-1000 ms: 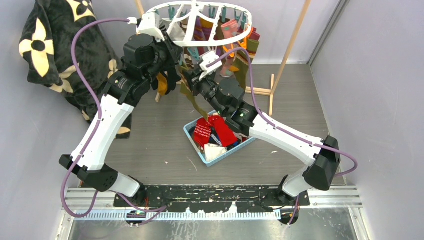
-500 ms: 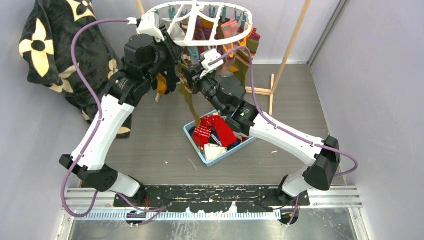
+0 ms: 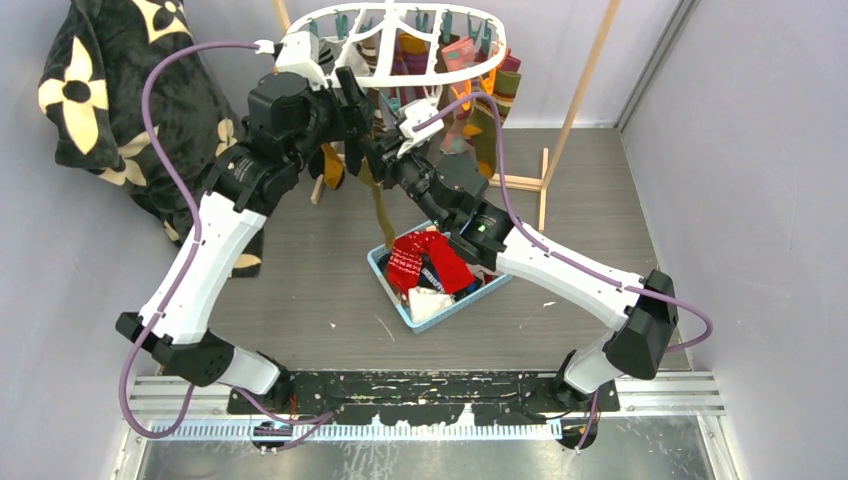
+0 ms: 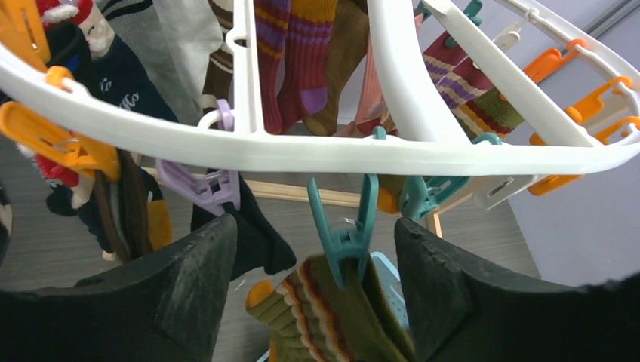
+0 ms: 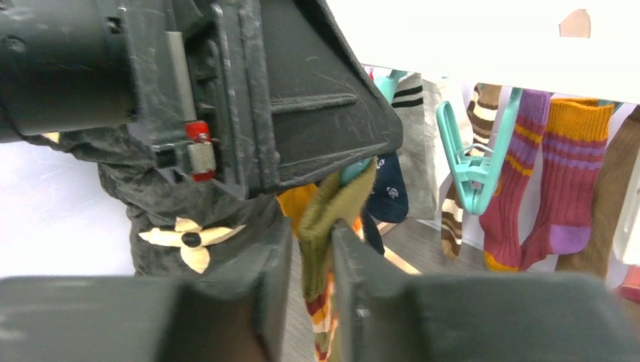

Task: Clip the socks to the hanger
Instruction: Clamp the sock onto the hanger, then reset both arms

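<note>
The hanger [image 3: 470,75], a white oval ring [image 4: 302,147] with teal, orange and pink clips, hangs at the back with several socks clipped on it. A teal clip [image 4: 343,226] bites the cuff of an olive striped sock [image 4: 332,317], which dangles straight down [image 3: 381,212]. My left gripper [image 4: 324,260] is open, one finger on each side of that clip and touching neither [image 3: 352,98]. Just below, my right gripper [image 5: 311,279] is open around the sock's hanging part [image 5: 324,226]. The sock brushes its right finger, with a gap on the left [image 3: 378,150].
A light blue basket [image 3: 392,285] on the floor below holds loose red [image 3: 425,258], white and dark socks. A black flowered blanket [image 3: 100,80] hangs at back left. Wooden rack poles [image 3: 585,85] stand behind and right of the hanger.
Both grippers have opened. The left let go of the teal clip, which now holds the olive sock. The right has released the sock, which hangs straighter.
</note>
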### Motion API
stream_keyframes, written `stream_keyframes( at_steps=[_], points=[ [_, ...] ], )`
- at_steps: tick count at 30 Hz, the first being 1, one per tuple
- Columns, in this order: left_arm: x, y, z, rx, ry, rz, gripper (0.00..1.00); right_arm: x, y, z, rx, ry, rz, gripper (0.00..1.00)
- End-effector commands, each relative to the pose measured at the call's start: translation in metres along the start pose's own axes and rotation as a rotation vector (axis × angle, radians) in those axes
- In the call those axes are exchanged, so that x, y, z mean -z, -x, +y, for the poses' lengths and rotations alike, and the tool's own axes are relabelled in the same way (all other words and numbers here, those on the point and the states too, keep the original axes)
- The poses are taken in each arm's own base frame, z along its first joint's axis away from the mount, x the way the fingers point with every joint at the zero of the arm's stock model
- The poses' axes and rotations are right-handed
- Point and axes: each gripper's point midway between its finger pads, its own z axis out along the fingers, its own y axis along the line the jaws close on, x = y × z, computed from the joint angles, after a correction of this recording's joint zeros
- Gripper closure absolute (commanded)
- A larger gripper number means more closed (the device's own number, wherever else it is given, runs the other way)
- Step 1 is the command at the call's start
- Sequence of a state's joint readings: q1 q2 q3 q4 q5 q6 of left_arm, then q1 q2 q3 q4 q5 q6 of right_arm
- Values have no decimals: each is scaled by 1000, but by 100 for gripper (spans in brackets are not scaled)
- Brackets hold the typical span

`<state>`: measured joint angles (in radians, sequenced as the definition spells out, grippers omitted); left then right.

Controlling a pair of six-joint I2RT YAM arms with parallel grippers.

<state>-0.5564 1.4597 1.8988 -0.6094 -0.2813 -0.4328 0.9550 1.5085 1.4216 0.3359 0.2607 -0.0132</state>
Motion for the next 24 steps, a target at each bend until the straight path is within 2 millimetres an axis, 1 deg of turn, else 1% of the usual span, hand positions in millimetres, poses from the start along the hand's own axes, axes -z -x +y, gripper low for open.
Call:
stream_keyframes(
  at_steps=[1, 2, 3, 4, 6, 8, 9, 10, 11, 12, 14, 16, 19, 20, 21, 22, 24],
  points=[
    [40, 31, 6, -26, -18, -75, 20, 2, 41, 3, -38, 3, -88, 47],
    [47, 28, 9, -39, -30, -58, 17, 4, 40, 2, -34, 0, -77, 30],
    [51, 24, 15, -50, -31, -37, 15, 6, 38, -1, -31, -8, -66, 10],
    [56, 19, 21, -54, -29, -17, 13, 10, 35, -5, -27, -22, -54, 1],
    [63, 8, 36, -56, -28, 28, 11, 18, 25, -17, -34, -67, -18, 0],
    [66, 0, 55, -67, -21, 52, 10, 29, 14, -32, -55, -109, 14, 0],
    [67, -3, 66, -79, -16, 58, 9, 39, 14, -44, -71, -139, 15, 0],
    [66, -10, 75, -88, -32, 79, 9, 48, 8, -54, -78, -166, 25, 0],
    [63, -22, 86, -104, -44, 113, 8, 58, 0, -66, -87, -208, 36, 0],
    [61, -30, 99, -116, -39, 135, 3, 69, -4, -81, -103, -260, 39, 0],
    [57, -56, 121, -163, -60, 198, 2, 95, -19, -115, -151, -373, 46, 0],
    [52, -89, 141, -202, -57, 265, 2, 126, -36, -151, -182, -510, 51, 0],
    [45, -142, 170, -252, -26, 332, 2, 178, -64, -209, -207, -765, 75, 0],
    [41, -155, 178, -261, -8, 332, 2, 195, -70, -226, -209, -842, 77, 0],
    [38, -171, 187, -275, 2, 345, 2, 213, -79, -241, -201, -926, 89, 0],
    [33, -183, 195, -295, 12, 346, 2, 231, -85, -254, -186, -1001, 88, 0],
    [24, -207, 215, -305, 68, 365, 2, 258, -90, -273, -125, -1114, 64, 0]
  ],
)
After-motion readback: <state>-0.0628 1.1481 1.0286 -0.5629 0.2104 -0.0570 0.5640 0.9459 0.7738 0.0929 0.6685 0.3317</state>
